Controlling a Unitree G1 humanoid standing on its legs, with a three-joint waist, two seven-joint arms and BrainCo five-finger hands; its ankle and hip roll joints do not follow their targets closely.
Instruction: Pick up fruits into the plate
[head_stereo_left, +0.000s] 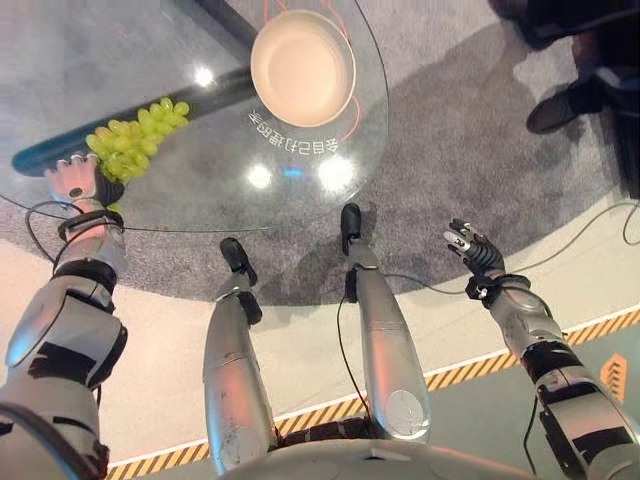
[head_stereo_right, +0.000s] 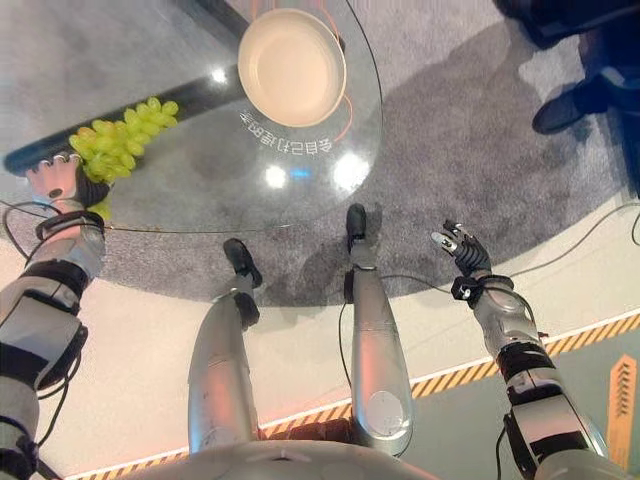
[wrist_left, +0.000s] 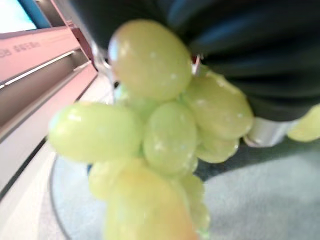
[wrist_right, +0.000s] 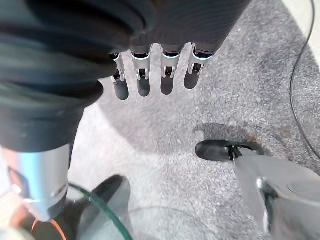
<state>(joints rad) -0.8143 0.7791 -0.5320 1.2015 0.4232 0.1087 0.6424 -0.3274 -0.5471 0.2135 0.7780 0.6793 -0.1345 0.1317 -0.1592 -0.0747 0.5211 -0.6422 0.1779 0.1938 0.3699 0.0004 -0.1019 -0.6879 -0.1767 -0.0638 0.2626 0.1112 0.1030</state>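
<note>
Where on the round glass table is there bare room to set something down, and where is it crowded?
The round glass table is bare between the bunch of green grapes and the cream round plate, and along its near rim. The plate itself is empty. It is crowded at the left edge, where the left hand meets the grapes. The right hand hangs off-table.

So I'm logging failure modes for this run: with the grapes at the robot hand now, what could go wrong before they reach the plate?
1. The grapes are a loose bunch by the left robot hand; some could drop off in transit.
2. They lie near the glass table's edge, so a slip could send them to the floor.
3. The plate sits well away, and the right robot hand hangs off the table, unable to help.
</note>
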